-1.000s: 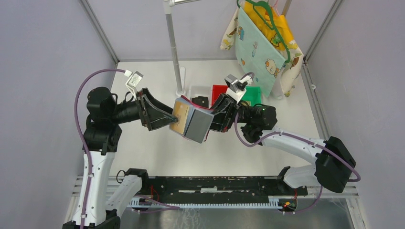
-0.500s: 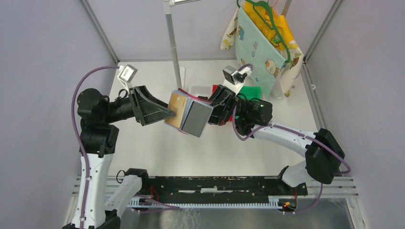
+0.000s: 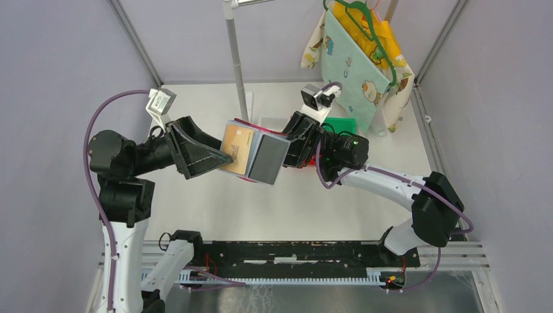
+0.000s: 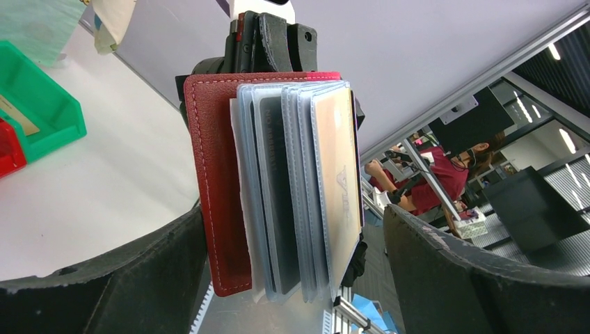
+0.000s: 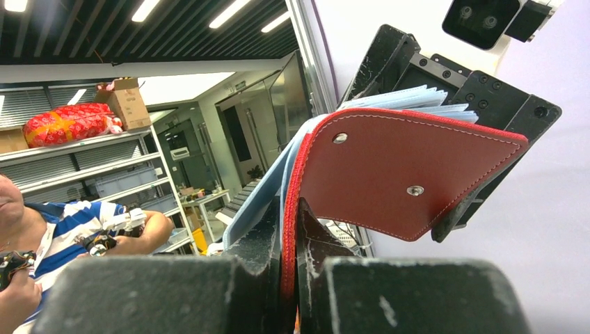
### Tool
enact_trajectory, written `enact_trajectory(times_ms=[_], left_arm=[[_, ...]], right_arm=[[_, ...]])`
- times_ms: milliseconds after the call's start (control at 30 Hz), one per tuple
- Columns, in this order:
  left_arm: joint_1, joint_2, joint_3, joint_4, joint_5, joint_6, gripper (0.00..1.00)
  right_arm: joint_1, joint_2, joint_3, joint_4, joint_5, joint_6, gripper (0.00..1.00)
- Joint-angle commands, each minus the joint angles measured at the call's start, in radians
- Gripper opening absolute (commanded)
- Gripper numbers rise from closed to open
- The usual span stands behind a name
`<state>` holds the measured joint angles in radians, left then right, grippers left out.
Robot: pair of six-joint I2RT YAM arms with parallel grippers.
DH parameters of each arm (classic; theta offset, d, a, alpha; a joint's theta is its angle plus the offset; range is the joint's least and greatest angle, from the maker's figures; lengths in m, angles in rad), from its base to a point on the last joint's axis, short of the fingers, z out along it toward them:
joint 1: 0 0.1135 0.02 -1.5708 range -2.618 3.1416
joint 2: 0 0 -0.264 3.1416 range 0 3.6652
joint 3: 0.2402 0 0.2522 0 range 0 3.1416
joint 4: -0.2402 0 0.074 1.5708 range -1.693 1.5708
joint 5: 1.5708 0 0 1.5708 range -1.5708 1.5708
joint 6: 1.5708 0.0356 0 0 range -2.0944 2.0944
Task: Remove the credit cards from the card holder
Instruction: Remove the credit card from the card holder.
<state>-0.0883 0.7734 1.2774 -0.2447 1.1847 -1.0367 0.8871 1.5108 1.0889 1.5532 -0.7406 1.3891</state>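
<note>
The card holder (image 3: 267, 160) hangs fanned open above the middle of the desk (image 3: 215, 208), its red cover pinched tight in the right fingers (image 5: 268, 257). The left fingers (image 4: 139, 278) gape wide around its sleeves, gripping nothing. This looks like a handover. Next they should close on the card holder itself.

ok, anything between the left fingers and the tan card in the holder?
Nothing separate. The open left gripper straddles the card holder, which the right gripper holds aloft. The tan card is the outermost leaf of the fanned sleeves, apparently inside clear plastic; only that covers it.
</note>
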Motion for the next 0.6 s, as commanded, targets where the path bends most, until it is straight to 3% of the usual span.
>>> enact_trajectory(times_ms=[0, 133, 400, 567], left_arm=[[-0.001, 0.000, 0.029, 0.036, 0.001, -0.046, 0.96], [-0.001, 0.000, 0.015, 0.037, -0.001, -0.052, 0.95], [-0.001, 0.015, 0.048, 0.077, 0.012, -0.040, 0.83], [-0.001, 0.019, 0.062, 0.022, -0.009, 0.029, 0.74]], right_arm=[[0.001, 0.013, 0.060, 0.169, 0.012, 0.024, 0.00], [0.000, 0.018, 0.075, 0.162, 0.000, 0.023, 0.00], [-0.001, -0.003, 0.025, 0.150, -0.040, 0.008, 0.00], [-0.008, -0.028, -0.001, 0.125, -0.061, -0.009, 0.00]])
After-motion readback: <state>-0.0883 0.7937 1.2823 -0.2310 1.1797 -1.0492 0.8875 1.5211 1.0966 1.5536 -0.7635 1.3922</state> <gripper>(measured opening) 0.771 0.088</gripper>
